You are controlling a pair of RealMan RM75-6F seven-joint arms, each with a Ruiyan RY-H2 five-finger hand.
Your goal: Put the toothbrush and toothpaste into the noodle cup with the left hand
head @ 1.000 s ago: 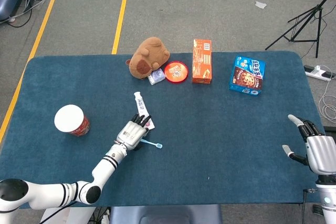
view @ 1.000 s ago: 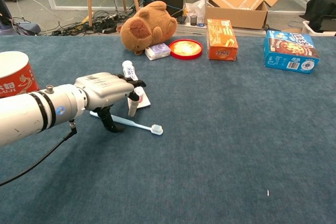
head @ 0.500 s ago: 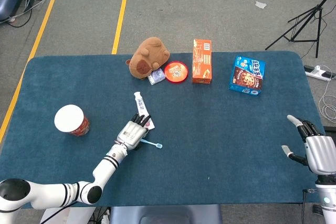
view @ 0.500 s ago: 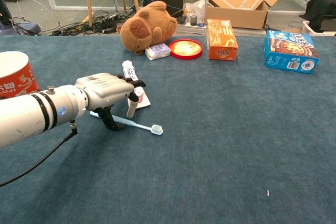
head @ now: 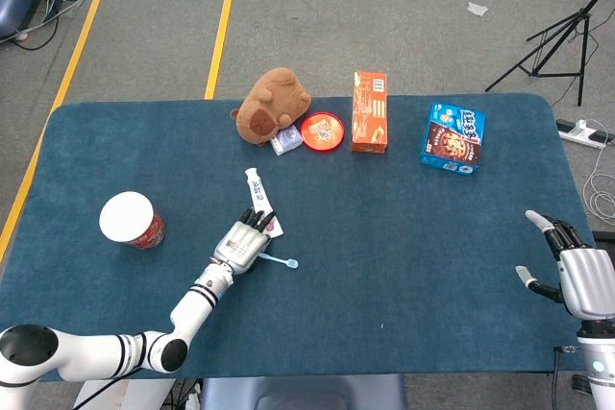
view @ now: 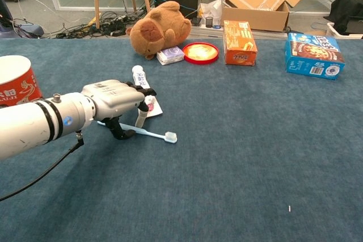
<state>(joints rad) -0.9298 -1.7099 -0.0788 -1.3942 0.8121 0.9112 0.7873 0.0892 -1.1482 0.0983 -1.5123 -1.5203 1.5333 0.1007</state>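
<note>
Blue fabric covers the tabletop [head: 404, 237]. In the head view, the left robot hand [head: 242, 244] sits in the lower left-centre of the frame, fingers pointing toward the top of the frame. The chest view shows its fingers [view: 142, 92] curved down over the toothbrush [view: 148, 134], with the thumb planted on the tabletop beside the handle. Whether the handle is actually pinched cannot be told; the brush head lies on the fabric to the right of the hand.

The toothpaste [head: 258, 195] lies flat just above the left robot hand in the head view, cap toward the top of the frame. In the chest view the toothpaste [view: 140, 77] shows behind the fingers, partly hidden by them; contact cannot be confirmed.

The cup [head: 131, 220], red-walled with a white top, stands upright at the left of the head view, well apart from the hand. In the chest view the cup [view: 16, 80] is at the left edge.

The right robot hand [head: 575, 271] rests at the lower right edge of the head view, fingers apart, holding nothing.

Along the top of the tabletop, left to right: a plush toy [head: 271, 104], a red lid [head: 322, 132], an orange box [head: 370, 110], a blue box [head: 454, 137].
</note>
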